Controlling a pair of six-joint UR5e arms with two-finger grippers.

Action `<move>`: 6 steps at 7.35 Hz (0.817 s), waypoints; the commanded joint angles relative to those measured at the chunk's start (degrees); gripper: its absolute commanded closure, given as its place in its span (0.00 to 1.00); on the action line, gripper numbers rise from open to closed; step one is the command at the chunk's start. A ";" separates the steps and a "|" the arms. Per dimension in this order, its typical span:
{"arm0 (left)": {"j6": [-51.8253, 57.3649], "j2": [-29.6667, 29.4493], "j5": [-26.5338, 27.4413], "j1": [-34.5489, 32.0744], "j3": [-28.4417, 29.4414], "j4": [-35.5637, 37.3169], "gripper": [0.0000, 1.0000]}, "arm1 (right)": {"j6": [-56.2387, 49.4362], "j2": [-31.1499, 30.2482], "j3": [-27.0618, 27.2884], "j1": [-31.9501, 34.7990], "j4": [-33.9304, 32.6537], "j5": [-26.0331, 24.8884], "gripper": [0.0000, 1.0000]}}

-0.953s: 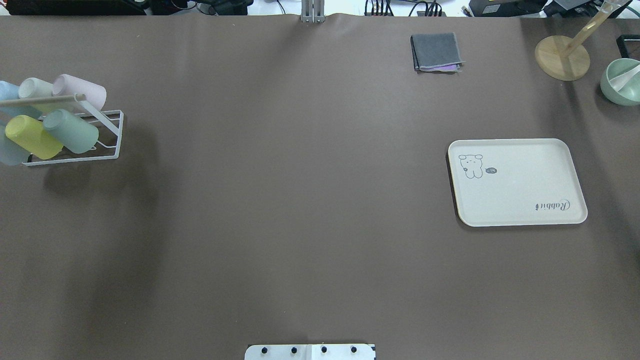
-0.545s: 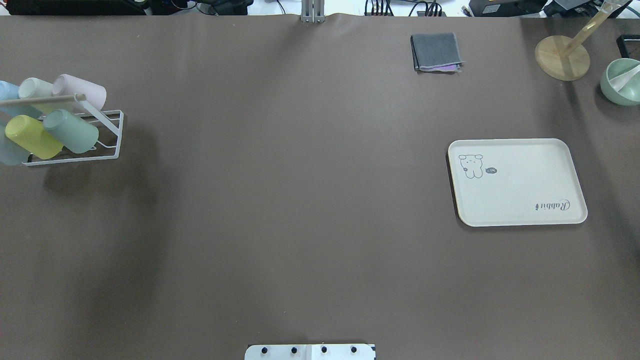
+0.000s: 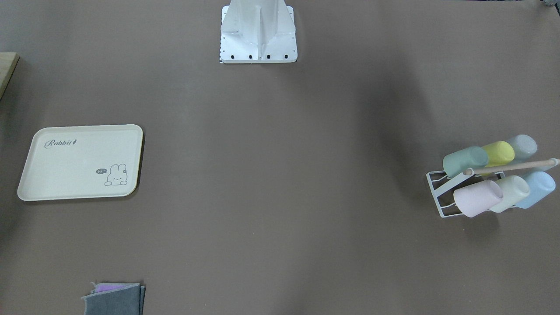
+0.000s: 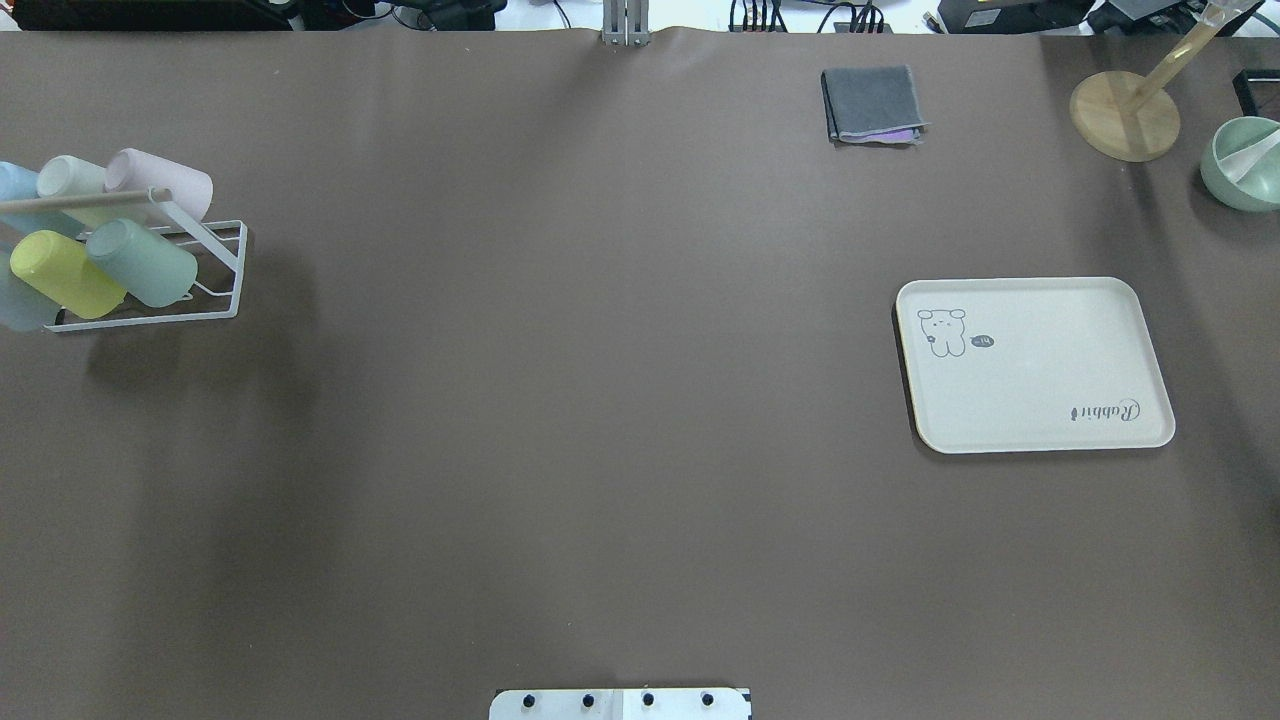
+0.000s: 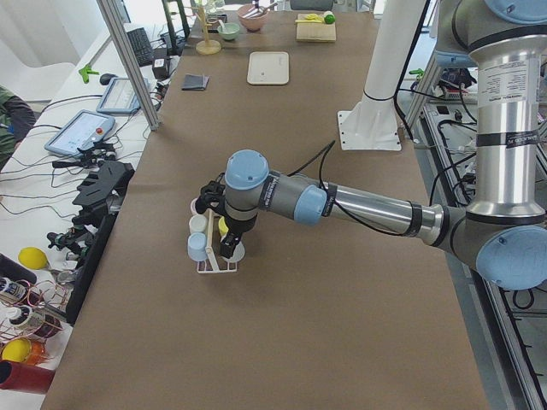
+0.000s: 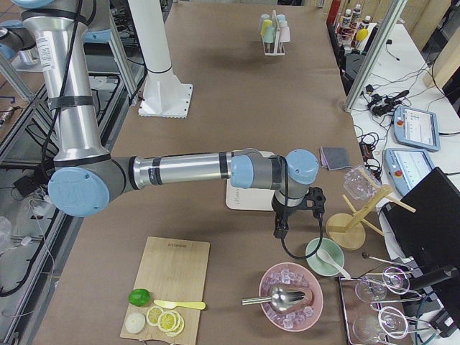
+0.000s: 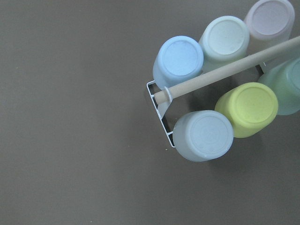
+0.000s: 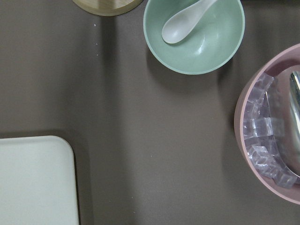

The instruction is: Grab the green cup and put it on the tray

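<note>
The green cup [image 4: 140, 262] stands upside down on a white wire rack [image 4: 215, 310] at the table's left end, next to a yellow cup [image 4: 65, 272]. It also shows in the front-facing view [image 3: 464, 161] and at the right edge of the left wrist view [image 7: 287, 89]. The cream tray [image 4: 1040, 380] lies bare at the right; its corner shows in the right wrist view [image 8: 33, 183]. My left gripper [image 5: 226, 248] hangs over the rack; it is open. My right gripper [image 6: 279, 230] is beyond the tray's end; it is open.
Pink [image 4: 160, 182], cream-green [image 4: 70, 178] and light blue [image 4: 15, 185] cups share the rack. A folded grey cloth [image 4: 872, 103] lies at the back. A wooden stand [image 4: 1125, 115], a green bowl with a spoon [image 8: 194, 33] and a pink bowl of ice [image 8: 272, 140] are at the right end.
</note>
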 commanded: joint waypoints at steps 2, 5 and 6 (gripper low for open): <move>0.07 -0.49 7.20 7.69 -10.12 3.48 0.01 | 0.16 0.06 0.80 -0.12 0.01 0.67 0.00; 0.07 -1.72 22.40 17.97 -20.32 15.32 0.01 | 0.25 0.15 0.80 -0.21 0.19 0.85 0.00; 0.07 -4.34 26.79 21.91 -20.86 18.15 0.01 | 0.25 0.15 0.80 -0.21 0.19 1.11 0.00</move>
